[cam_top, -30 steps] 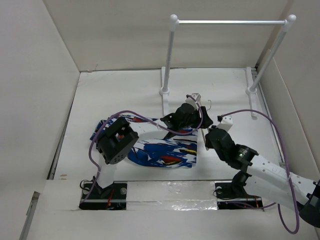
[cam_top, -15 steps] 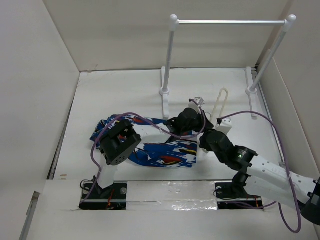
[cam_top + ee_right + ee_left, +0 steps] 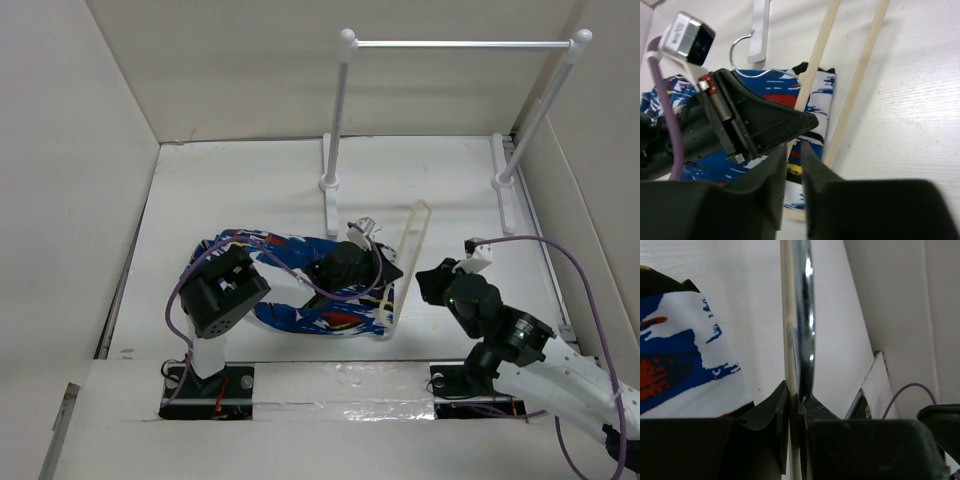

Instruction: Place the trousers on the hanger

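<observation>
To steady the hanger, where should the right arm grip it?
Likely the hanger by its outer bar, about the middle, from the right: thin, clear of the trousers there and nearest the right end effector, while the left end effector is shut on it by the hook.

The left arm rises from its base, bends at the elbow and reaches right across the table; the left gripper [image 3: 388,268] is pinched tight on the hanger [image 3: 858,75]; the right arm is folded low, and the right gripper [image 3: 793,150] points left with its jaws narrowly parted, gripping nothing.
</observation>
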